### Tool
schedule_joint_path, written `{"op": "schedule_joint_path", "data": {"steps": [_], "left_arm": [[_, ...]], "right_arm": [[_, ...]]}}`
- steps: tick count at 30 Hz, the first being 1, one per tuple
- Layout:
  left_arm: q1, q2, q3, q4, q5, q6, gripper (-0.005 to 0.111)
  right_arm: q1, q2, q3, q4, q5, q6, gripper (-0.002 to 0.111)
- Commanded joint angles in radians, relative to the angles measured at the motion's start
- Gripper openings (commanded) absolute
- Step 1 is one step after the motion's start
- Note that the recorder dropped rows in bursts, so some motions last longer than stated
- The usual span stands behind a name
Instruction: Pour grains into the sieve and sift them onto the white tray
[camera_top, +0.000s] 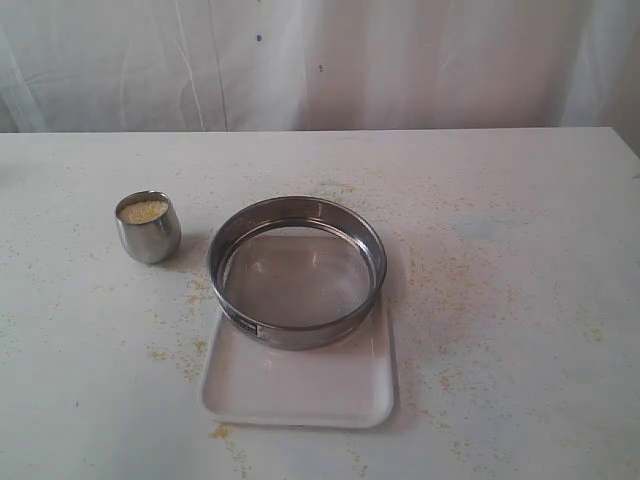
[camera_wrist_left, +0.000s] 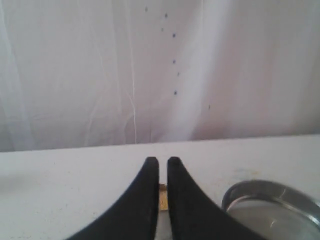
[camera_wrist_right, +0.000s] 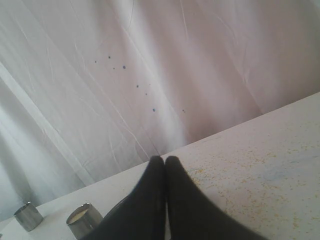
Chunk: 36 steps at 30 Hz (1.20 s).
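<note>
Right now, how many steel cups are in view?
2. One cup, filled with grains, stands left of the sieve; a second cup shows only in the right wrist view, past the first. Others may be hidden.

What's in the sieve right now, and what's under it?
Nothing is in the sieve: its mesh is bare, and the white tray shows through from beneath. The sieve's wall hides the tray's far corners. The grains sit in the steel cup, apart from the sieve.
</note>
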Motion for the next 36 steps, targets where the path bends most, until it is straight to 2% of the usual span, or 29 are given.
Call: {"op": "schedule_joint_path", "data": {"steps": [1,3,6,8,11,15,20,26,36], "left_arm": [[0.002,0.355,-0.017,0.094,-0.204,-0.009,0.054],[0.002,0.514,-0.017,0.094,-0.359,-0.009,0.075],[0.002,0.696,-0.015,0.08,-0.557,0.011,0.088],[0.002,0.784,-0.004,0.085,-0.644,0.053,0.089],[0.002,0.892,-0.004,0.11,-0.696,0.082,0.089],[0.002,1.004,-0.004,0.005,-0.789,0.173,0.089],[0.002,1.149,-0.015,-0.082,-0.99,0.218,0.089],[0.002,1.336,-0.079,-0.09,-1.059,0.213,0.089],[0.002,1.547,-0.22,-0.165,-1.059,0.242,0.091]], "right_arm": [[0.0,-0.007,0.005,-0.002,-0.01,0.001,0.0],[0.0,-0.007,0.005,-0.002,-0.01,0.001,0.0],[0.0,-0.007,0.005,-0.002,-0.01,0.001,0.0],[0.0,-0.007,0.005,-0.002,-0.01,0.001,0.0],[0.0,-0.007,0.005,-0.002,-0.01,0.001,0.0],[0.0,-0.007,0.005,-0.002,-0.01,0.001,0.0],[0.0,-0.007,0.005,-0.002,-0.01,0.001,0.0],[0.0,-0.007,0.005,-0.002,-0.01,0.001,0.0],[0.0,-0.007,0.005,-0.002,-0.01,0.001,0.0]]}}
